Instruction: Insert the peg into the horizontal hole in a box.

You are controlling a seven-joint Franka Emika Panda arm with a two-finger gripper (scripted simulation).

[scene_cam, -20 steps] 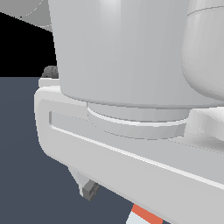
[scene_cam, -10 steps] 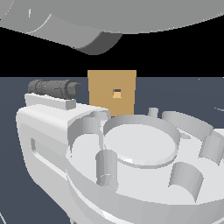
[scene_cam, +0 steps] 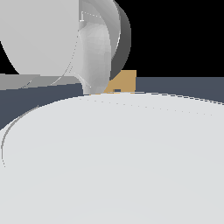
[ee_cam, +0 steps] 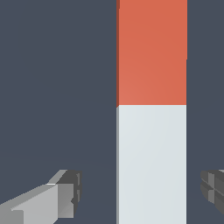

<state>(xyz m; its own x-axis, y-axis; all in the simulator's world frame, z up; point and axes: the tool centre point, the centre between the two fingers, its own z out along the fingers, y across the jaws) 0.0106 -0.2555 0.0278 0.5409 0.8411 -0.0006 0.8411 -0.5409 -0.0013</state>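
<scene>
In the wrist view the gripper hung over the peg, which lay on the dark floor running from twelve to six o'clock, orange-red half toward twelve, pale half toward six. The jaws stood wide apart at nine and three o'clock, clear of the peg on both sides and holding nothing, seemingly straddling the pale end to close on it. In the exterior view the arm hid nearly everything; only a corner of the box and part of its hole showed.
</scene>
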